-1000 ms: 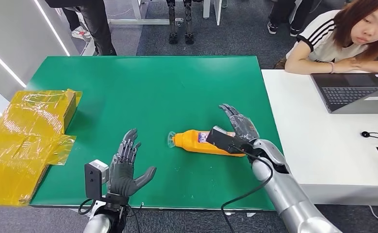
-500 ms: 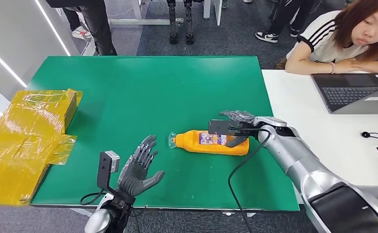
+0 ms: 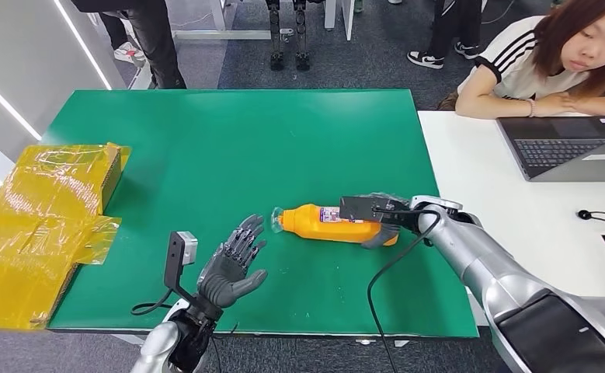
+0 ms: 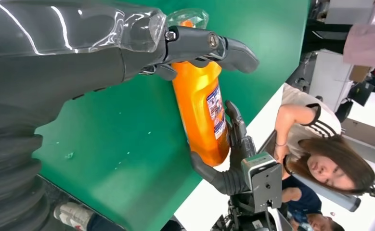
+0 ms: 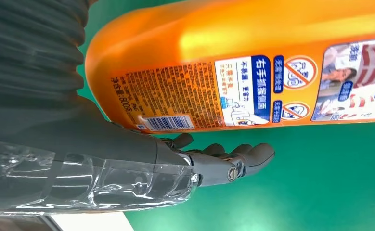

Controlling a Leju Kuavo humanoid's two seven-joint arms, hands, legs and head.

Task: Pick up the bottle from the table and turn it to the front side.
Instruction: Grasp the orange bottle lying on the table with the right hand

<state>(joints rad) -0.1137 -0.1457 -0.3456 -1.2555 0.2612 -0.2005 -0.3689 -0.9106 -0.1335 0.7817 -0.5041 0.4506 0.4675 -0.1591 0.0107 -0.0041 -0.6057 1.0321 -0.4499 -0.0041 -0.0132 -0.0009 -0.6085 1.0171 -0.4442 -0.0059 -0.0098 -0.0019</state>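
Orange bottle (image 3: 332,223), clear cap, label w/ barcode

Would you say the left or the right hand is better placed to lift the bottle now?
Probably the right hand: its open fingers are already around the base end of the orange bottle. The left hand hovers open, short of the cap.

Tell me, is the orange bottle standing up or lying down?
Lying down. The orange bottle is on its side over the green table, clear cap toward the left hand, while the right hand is open around its base.
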